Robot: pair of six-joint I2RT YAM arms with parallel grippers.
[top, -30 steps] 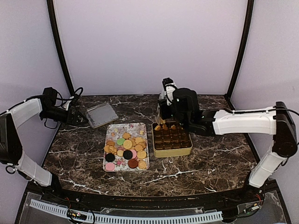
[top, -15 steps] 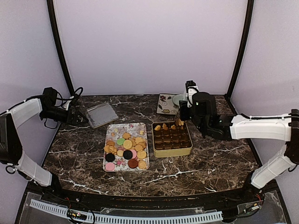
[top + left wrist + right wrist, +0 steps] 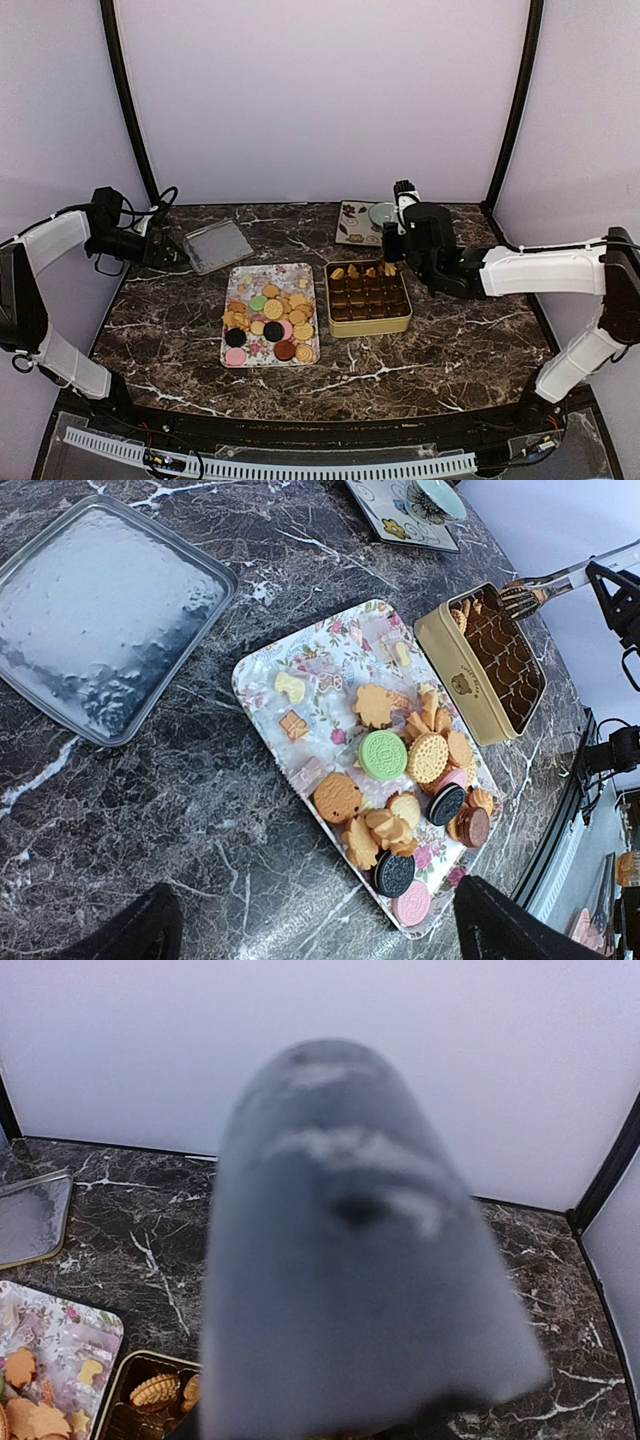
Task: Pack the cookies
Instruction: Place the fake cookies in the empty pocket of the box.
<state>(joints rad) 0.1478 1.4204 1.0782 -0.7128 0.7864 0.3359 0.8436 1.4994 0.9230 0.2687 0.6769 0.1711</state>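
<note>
The small bite-sized cookies (image 3: 268,316), mostly golden-tan rounds and shaped pieces with pink, green and dark brown discs among them, lie heaped on the flowery rectangular tray (image 3: 250,275) at the middle of the dark marble table (image 3: 460,340). They crowd toward the tray's near end. A few more tan ones sit in the far row of the gold rectangular tin (image 3: 372,325), which stands just right of the tray.

The right gripper (image 3: 392,260) hangs over the tin's far right corner. A blurred grey shape fills the right wrist view, so I cannot tell whether its fingers are parted or closed.

Behind the tin, at the far edge, lies a small patterned square plate (image 3: 352,228) with a pale green cup (image 3: 381,213) on it. Toward the far left corner lies a translucent grey rectangular lid (image 3: 218,245). The left gripper (image 3: 168,256) is just left of it, near the left edge, its dark fingers (image 3: 140,930) spread wide with nothing between them.
</note>
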